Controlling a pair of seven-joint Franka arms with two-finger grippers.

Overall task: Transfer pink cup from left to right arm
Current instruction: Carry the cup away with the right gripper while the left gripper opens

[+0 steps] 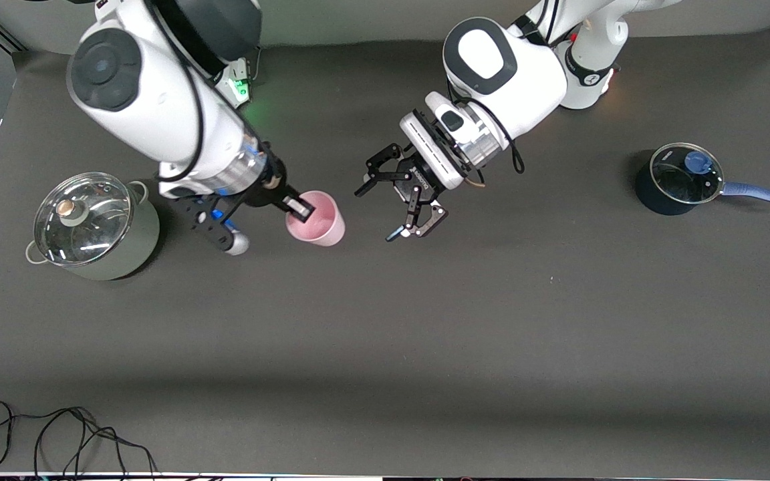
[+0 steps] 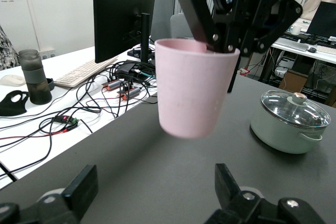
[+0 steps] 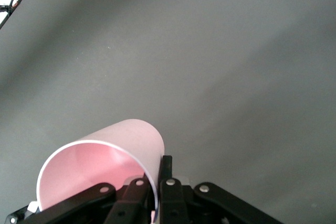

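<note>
While the right gripper (image 1: 298, 208) pinched the pink cup's (image 1: 317, 219) rim at frame centre, the left gripper (image 1: 395, 200) hung beside it, jaws spread and empty.

A dark grey mat (image 1: 425, 321) covers the table, with a loose black cable (image 1: 57, 434) curled at seven o'clock. Beside the table stands a white desk (image 2: 47, 108) strewn with wires, bearing a black monitor (image 2: 124, 17), a keyboard (image 2: 84, 72) and a dark jar (image 2: 34, 77). The wall (image 2: 52, 9) is plain white.

Dark grey table (image 1: 425, 321) carrying a lidded green pot (image 1: 94, 226) toward the right arm's end, a lidded blue saucepan (image 1: 682, 178) toward the left arm's.
</note>
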